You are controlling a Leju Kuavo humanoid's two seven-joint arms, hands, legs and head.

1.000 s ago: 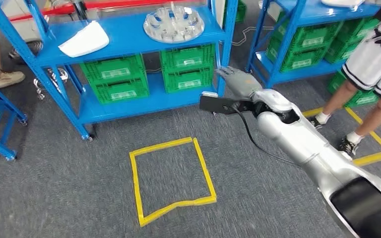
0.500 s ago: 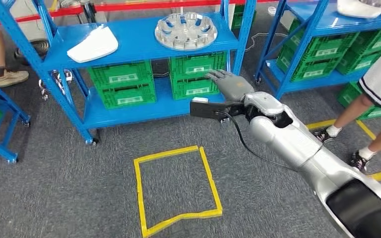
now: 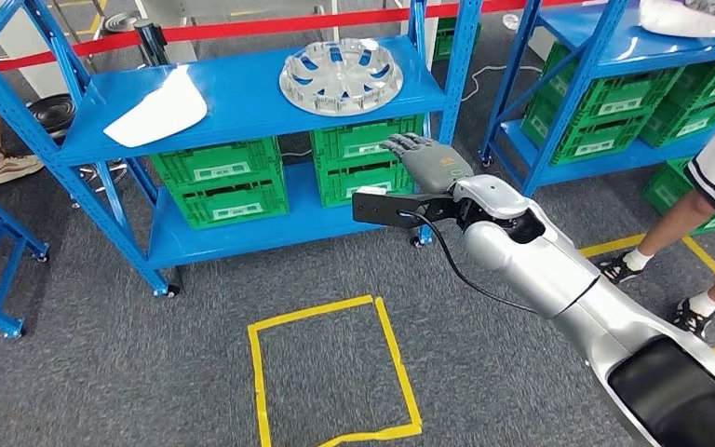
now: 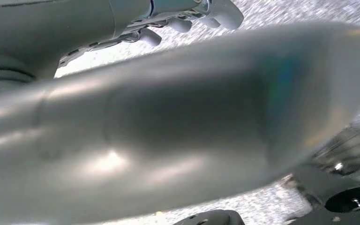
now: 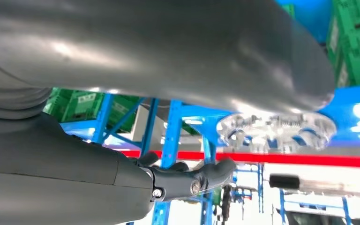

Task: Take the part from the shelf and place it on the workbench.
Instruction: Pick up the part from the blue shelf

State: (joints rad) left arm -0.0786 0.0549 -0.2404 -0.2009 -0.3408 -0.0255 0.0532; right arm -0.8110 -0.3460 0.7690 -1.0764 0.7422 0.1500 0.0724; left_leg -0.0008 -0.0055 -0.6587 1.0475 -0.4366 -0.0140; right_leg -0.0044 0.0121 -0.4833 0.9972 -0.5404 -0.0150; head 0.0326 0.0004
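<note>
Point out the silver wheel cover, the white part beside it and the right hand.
silver wheel cover (image 3: pixel 341 76): head view, its hub.
white part (image 3: pixel 158 108): head view, middle of its top face.
right hand (image 3: pixel 428 160): head view, back of the hand.

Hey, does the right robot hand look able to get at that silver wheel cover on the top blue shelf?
Probably yes: the right robot hand is raised, empty, just below the wheel cover, which lies uncovered near the shelf's front edge.

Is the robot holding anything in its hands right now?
No. The right hand is empty, fingers spread, reaching toward the shelf below the silver wheel cover. The left hand shows nothing in it either.
</note>
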